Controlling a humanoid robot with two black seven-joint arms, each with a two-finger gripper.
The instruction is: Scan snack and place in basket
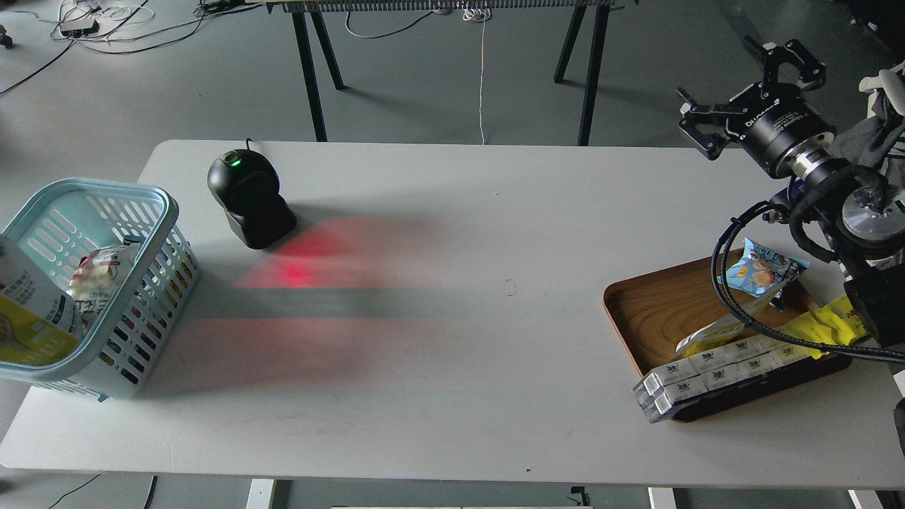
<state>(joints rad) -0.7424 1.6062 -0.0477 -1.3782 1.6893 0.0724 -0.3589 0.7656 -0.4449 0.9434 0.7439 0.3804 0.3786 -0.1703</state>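
one gripper [732,95] shows, the right one, raised off the far right edge of the table [452,396] with its fingers spread wide and nothing between them; the left gripper is out of view. the snack [32,311], a white and yellow pouch, leans inside the light blue basket [152,205] at the left, against its near wall, beside another crinkled packet [99,279] (what that one is, i cannot tell). so the placing looks done, and the step in hand is, by my judgement, getting clear and settling. to do it well, the right arm should stay high above the wooden tray [650,304], where its cables hang close to the small blue packet [760,272], the yellow wrapper [827,325] and the long clear boxes [714,371] jutting over the tray's front rim. it should also keep away from the black scanner [247,194], whose red light falls on the tabletop, and leave the basket unnudged, since it overhangs the table's left edge.
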